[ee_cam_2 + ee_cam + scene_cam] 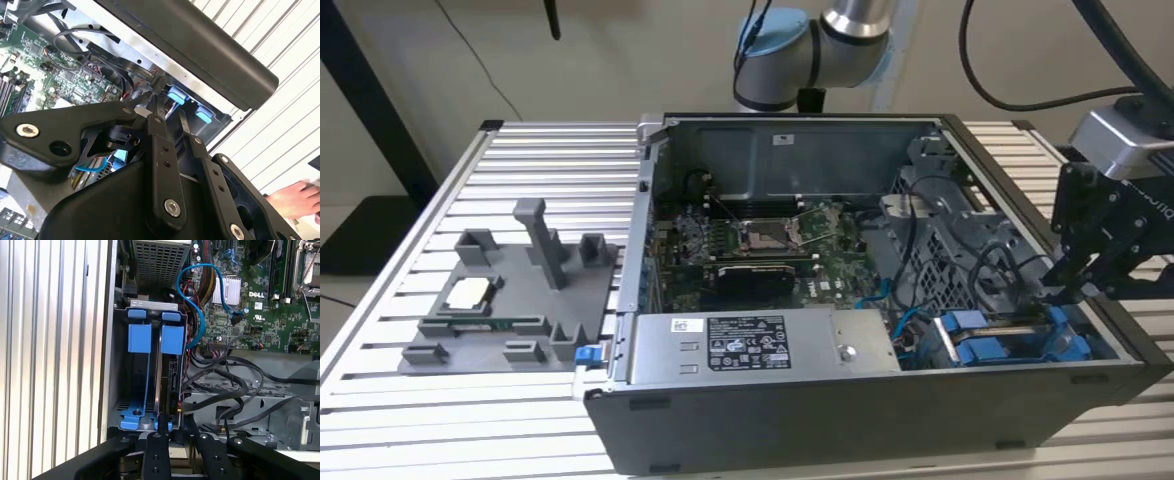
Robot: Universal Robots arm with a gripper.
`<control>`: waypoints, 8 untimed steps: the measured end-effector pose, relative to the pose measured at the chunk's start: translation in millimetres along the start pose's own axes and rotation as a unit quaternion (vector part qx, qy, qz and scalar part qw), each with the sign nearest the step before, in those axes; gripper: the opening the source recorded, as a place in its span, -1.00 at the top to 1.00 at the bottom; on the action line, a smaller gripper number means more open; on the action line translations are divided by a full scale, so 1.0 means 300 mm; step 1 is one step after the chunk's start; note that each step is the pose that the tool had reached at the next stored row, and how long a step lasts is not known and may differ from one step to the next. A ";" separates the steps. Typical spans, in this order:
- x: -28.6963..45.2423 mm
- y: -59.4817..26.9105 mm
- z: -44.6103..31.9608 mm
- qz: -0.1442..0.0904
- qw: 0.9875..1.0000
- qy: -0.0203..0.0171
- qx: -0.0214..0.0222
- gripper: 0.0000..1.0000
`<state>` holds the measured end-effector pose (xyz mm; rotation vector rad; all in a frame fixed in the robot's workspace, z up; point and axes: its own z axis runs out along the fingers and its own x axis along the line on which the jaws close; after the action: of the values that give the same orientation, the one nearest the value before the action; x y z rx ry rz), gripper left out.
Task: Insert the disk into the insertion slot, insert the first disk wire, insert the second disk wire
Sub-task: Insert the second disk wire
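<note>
My gripper [1058, 293] hangs at the exterior view's right end of the open computer case [854, 430], right at the insertion slot [120, 390], and it's partly open. In the first wrist view the disk [169, 377] stands on edge inside that slot in its blue caddy, with black cables [225, 385] bunched just beside it. A person's hand [292, 197] shows over the slatted table [400, 400] in the second wrist view.
</note>
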<state>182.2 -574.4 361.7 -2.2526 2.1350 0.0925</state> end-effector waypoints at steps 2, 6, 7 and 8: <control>0.000 -0.001 0.000 0.000 1.000 0.000 0.000 0.47; -0.002 -0.001 0.000 0.000 1.000 0.000 0.000 0.47; -0.003 -0.001 0.000 0.000 1.000 0.000 0.000 0.47; -0.005 -0.001 0.001 0.000 1.000 0.000 0.000 0.47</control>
<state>182.5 -572.8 361.6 -2.2528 2.1350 0.0924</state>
